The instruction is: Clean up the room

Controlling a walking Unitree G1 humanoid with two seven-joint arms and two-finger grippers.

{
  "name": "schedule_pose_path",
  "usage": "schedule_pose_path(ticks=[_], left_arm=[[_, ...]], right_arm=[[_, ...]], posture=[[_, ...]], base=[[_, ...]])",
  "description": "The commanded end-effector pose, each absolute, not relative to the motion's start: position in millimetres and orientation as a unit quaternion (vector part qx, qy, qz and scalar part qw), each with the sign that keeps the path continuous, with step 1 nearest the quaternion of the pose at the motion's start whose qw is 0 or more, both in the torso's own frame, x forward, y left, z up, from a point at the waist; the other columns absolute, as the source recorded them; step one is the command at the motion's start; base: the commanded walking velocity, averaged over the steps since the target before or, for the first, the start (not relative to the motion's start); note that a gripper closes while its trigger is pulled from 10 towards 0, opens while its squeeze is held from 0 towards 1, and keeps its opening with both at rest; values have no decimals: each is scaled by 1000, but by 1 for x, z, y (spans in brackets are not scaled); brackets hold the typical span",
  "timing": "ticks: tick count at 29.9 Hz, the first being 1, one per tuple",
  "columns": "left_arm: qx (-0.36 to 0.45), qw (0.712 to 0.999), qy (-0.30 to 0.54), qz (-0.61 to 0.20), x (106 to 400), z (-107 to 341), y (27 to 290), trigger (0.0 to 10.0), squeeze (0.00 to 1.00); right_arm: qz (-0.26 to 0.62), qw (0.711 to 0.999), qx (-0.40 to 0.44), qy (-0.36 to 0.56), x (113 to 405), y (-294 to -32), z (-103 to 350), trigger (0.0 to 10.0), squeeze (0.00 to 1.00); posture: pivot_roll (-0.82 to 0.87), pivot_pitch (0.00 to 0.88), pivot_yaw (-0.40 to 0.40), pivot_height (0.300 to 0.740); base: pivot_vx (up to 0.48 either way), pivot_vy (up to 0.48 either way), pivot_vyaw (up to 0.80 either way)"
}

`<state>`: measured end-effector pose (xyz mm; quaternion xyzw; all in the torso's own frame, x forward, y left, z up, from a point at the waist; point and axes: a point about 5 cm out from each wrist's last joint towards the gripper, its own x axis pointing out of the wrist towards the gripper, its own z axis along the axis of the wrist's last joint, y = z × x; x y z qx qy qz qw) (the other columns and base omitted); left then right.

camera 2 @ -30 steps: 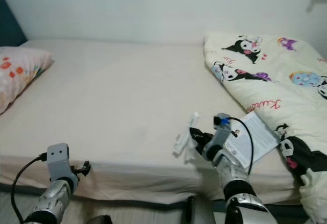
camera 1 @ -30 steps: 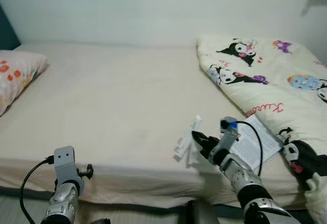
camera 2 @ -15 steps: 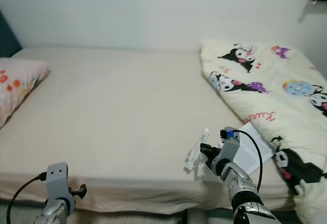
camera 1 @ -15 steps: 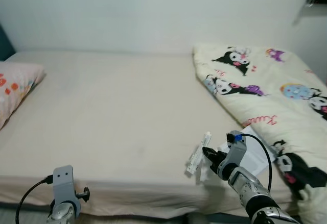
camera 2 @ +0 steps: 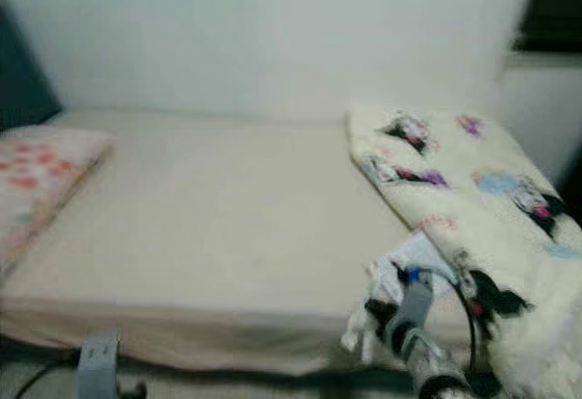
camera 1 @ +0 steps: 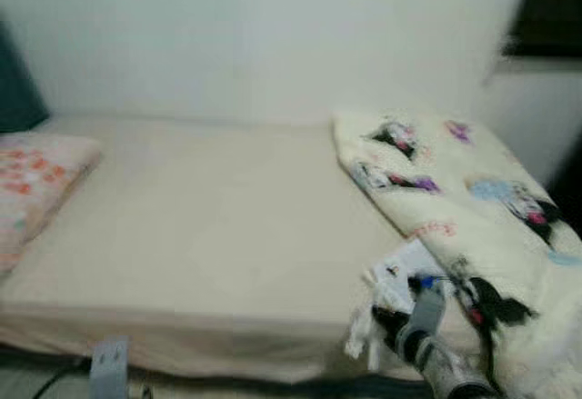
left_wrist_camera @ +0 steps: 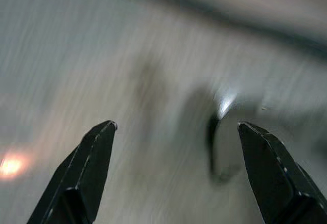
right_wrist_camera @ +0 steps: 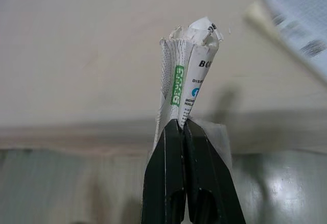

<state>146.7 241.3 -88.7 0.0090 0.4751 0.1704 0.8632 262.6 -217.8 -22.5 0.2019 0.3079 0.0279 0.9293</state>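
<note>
Nearest, the right gripper [right_wrist_camera: 182,124], fingers pressed together, pinches one crumpled paper wrapper [right_wrist_camera: 186,78] just off the bed's [camera 1: 200,235] front edge, near its right corner. The left gripper [left_wrist_camera: 173,173], fingers spread, hangs over blurred floor [left_wrist_camera: 76,55]. One book lies at the front-right edge, partly hidden by one cartoon-print quilt [camera 1: 464,181]. One floral pillow [camera 1: 36,176] is cut off at the left edge. Head views are blurred.
</note>
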Motion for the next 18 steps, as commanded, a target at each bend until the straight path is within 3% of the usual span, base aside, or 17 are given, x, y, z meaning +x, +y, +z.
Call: schedule_pose_path(ticks=[1,5,18], left_arm=[[18,861,484,158,149,-89,238,10000,0],[22,853,500,146,141,-94,234,10000,0],[38,863,495,93,153,-93,215,10000,0]], right_arm=[[16,920,198,338,250,-216,-34,0,0],[3,912,192,362,238,-216,-44,0,0],[-22,884,154,441,201,-216,-69,0,0]], posture=[[-31,0,-48,691],[-33,0,-45,706],[-39,0,-47,740]], base=[[0,0,0],[0,0,0],[0,0,0]])
